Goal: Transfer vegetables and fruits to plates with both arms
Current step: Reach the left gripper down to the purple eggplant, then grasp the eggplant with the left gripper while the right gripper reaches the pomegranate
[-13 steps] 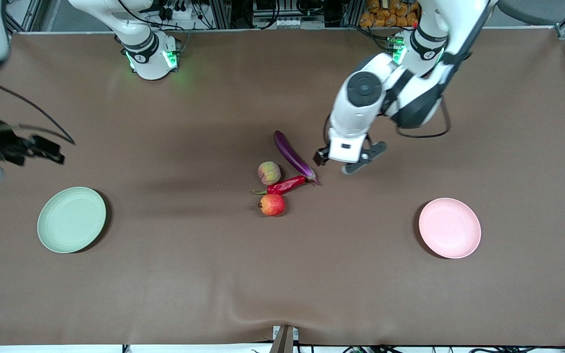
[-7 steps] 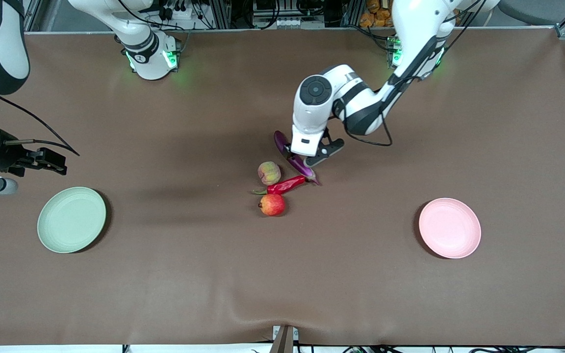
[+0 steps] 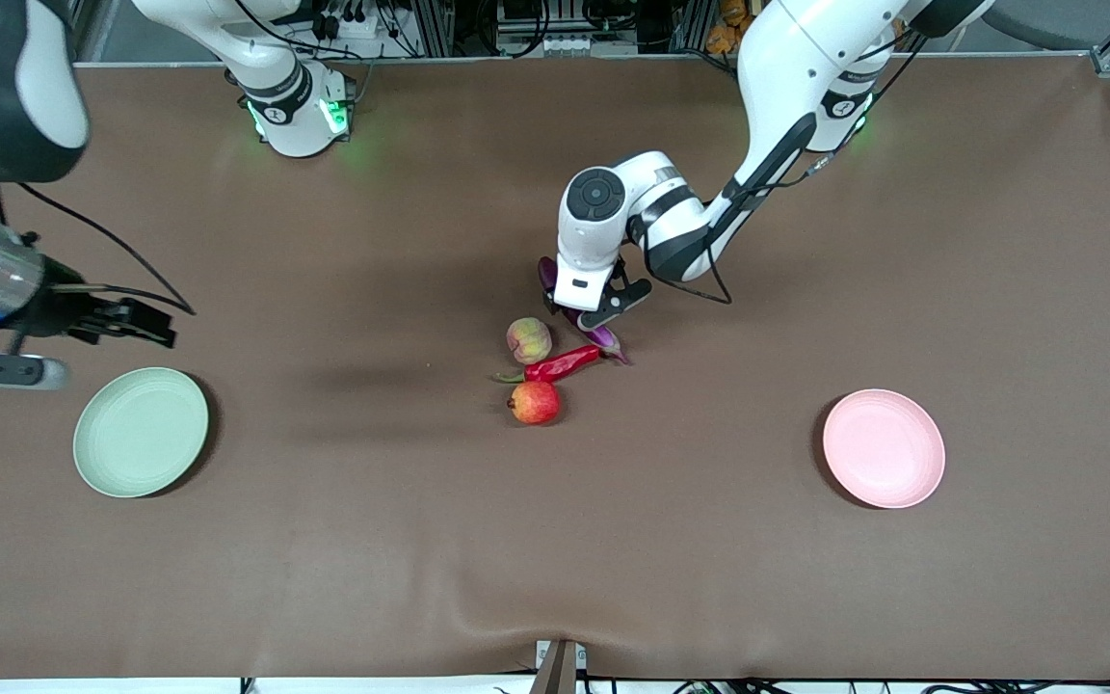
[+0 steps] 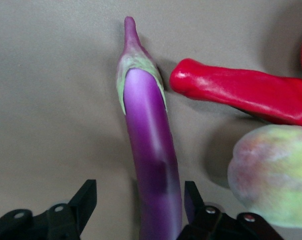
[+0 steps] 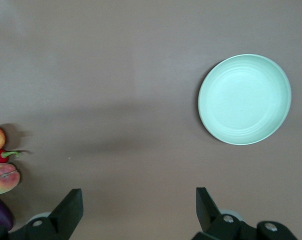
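The purple eggplant (image 3: pixel 603 339) (image 4: pixel 146 125) lies mid-table, partly covered by my left gripper (image 3: pixel 594 306) (image 4: pixel 140 199). That gripper is low over it, jaws open astride its body: one finger is close against it, the other stands apart. The red chili (image 3: pixel 565 364) (image 4: pixel 241 92) touches the eggplant's stem end. Beside them sit the peach-like fruit (image 3: pixel 528 339) (image 4: pixel 273 175) and the red apple (image 3: pixel 535 402). My right gripper (image 3: pixel 155 326) (image 5: pixel 138 197) hangs open and empty above the table close to the green plate (image 3: pixel 141 432) (image 5: pixel 245 99). The pink plate (image 3: pixel 884 448) is bare.
A brown cloth (image 3: pixel 709 559) covers the table. The two plates lie near opposite ends with the produce clustered between them. A small bracket (image 3: pixel 560 667) sits at the table edge nearest the front camera. Cables and equipment line the edge by the robots' bases.
My left gripper came across from the left arm's side, dropped over the eggplant, and its jaws have narrowed. My right gripper drifted a little toward the table's middle, above the green plate.
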Motion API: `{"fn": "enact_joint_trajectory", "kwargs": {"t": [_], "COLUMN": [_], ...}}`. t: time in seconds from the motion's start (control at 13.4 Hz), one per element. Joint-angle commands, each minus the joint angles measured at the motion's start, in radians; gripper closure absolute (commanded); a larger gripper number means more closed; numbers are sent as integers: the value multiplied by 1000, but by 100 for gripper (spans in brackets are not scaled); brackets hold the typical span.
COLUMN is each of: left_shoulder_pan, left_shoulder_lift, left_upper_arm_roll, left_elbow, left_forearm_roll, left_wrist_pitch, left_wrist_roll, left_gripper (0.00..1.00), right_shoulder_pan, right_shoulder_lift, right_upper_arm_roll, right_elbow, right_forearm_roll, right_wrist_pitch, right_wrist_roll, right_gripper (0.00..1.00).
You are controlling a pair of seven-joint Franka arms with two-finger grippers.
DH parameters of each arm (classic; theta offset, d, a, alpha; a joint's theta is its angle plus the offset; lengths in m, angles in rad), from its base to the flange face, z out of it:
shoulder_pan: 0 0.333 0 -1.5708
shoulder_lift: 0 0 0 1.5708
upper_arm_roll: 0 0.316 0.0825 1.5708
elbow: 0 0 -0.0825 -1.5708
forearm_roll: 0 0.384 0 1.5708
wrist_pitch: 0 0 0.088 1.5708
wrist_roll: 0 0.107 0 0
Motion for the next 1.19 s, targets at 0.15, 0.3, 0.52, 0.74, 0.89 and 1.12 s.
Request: {"fn": "enact_joint_trajectory", "kwargs": {"t": [0.15, 0.3, 0.52, 0.74, 0.89, 1.12], "left_shoulder_pan": [-10, -10, -6, -6, -1, 25], "left_shoulder_lift": [61, 78, 86, 92, 94, -5], "left_upper_arm_roll": [5, 5, 5, 7, 7, 4], "left_elbow": [72, 82, 80, 80, 79, 47], "left_forearm_roll": [40, 40, 61, 63, 64, 64], "left_wrist_pitch": [4, 4, 5, 5, 4, -109], "left_wrist_roll": [-29, -29, -31, -34, -35, -43], "left_gripper": [24, 24, 28, 47, 85, 100], "right_shoulder_pan": [147, 216, 274, 317, 310, 281], "right_shoulder_lift": [74, 98, 140, 184, 203, 230], "right_upper_arm_roll": [-6, -8, -6, -8, -8, -9], "right_elbow": [19, 19, 22, 22, 22, 20], "right_forearm_roll": [11, 11, 14, 116, 126, 124], "right_wrist_pitch": [57, 77, 107, 170, 169, 167], "right_wrist_roll": [274, 428, 520, 565, 550, 547], "right_gripper": [0, 0, 0, 0, 0, 0]}}
